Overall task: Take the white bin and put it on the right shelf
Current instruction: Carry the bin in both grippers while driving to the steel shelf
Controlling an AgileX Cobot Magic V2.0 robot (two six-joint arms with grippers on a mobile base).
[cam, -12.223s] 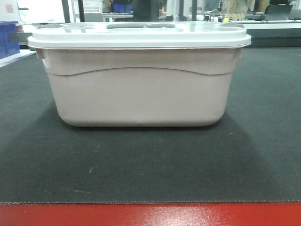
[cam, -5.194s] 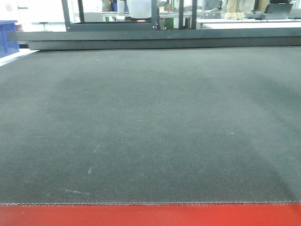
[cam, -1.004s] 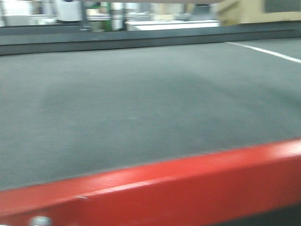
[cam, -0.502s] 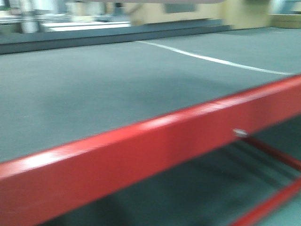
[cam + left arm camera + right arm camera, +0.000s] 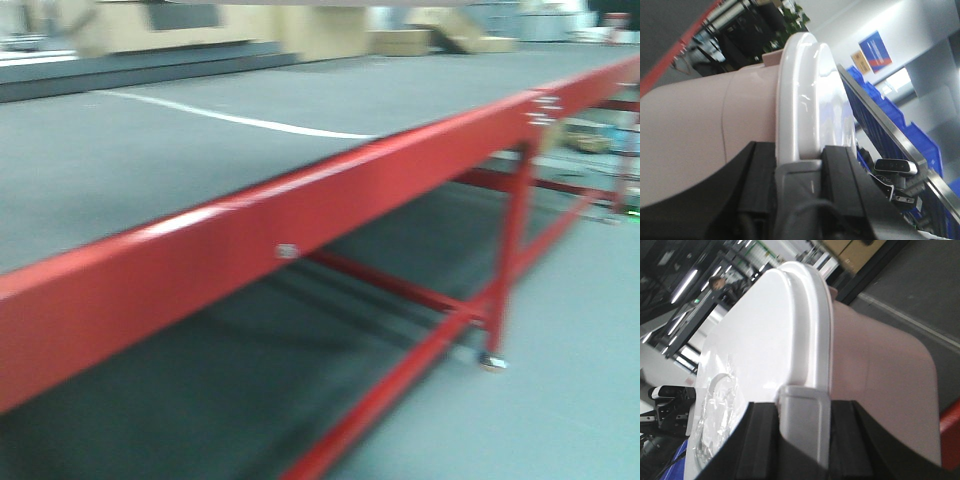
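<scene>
Front view has swung right in the last half second: bench (image 5: 150, 160) rail now runs diagonally, with floor (image 5: 580, 330) showing. White bin (image 5: 695, 145) rides clear of the bench, left gripper (image 5: 797, 172) and right gripper (image 5: 803, 412) fingers (image 5: 757, 185) clamped on its white lid rim. I judge we're mid-transit; right shelf not ahead yet.

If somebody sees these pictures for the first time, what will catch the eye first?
The white bin fills both wrist views, its lidded rim clamped by the left gripper and right gripper. In the front view, a red table rail runs diagonally across the picture.
</scene>
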